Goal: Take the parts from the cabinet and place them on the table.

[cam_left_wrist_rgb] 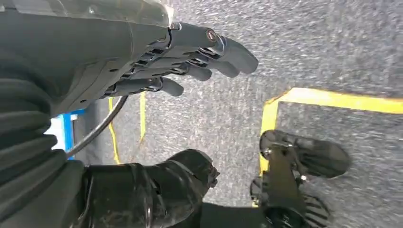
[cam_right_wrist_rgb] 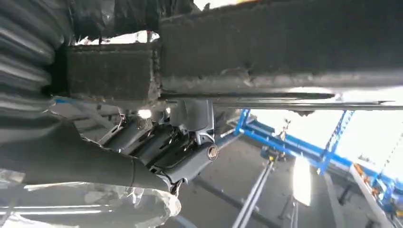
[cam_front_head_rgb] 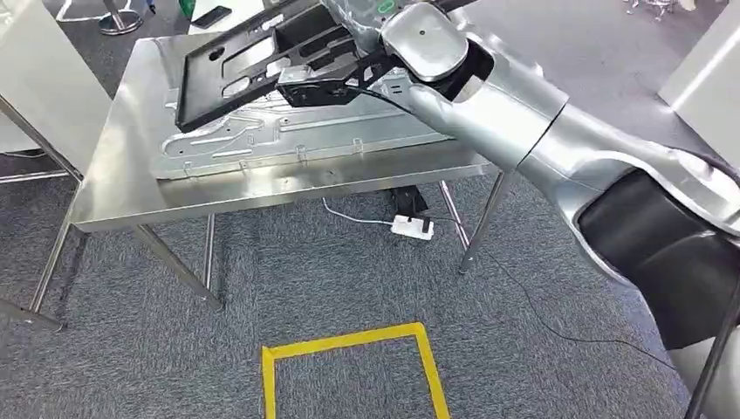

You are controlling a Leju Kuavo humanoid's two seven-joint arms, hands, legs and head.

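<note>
Placing step in hand, judging by the pictures: black part [cam_front_head_rgb: 262, 65] carried out over the steel counter [cam_front_head_rgb: 131, 205], tilted, one long edge low and close to the surface, the other raised toward the right arm. Held by the right robot hand [cam_right_wrist_rgb: 176, 147], dark fingers [cam_right_wrist_rgb: 190, 161] curled under the part's rough black underside in the right wrist view; in the head view the grip itself hidden behind the silver wrist housing. Left robot hand [cam_left_wrist_rgb: 190, 61] hanging at the side above grey carpet, fingers stretched out side by side, grasping nothing

Already lying on the counter: a large flat silver stamped panel [cam_front_head_rgb: 288, 140], ribbed and notched along its near edge, directly under the black part. Cannot tell whether the black part's lower edge touches that panel or hovers just above it

Next move, as a judgement: levelling the tilt, lowering until the frame lies flat, then releasing the fingers and drawing the hand out from beneath without dragging the part. Risk of sliding on the smooth metal if let go while tilted

Look of the part: flat, rectangular, matt black frame with several long slots and cut-out windows, thin in section, apparently rigid

Under the counter, a white power strip [cam_front_head_rgb: 412, 227] with a cable on the carpet; nearer the robot, yellow floor tape [cam_front_head_rgb: 349, 342]
</note>
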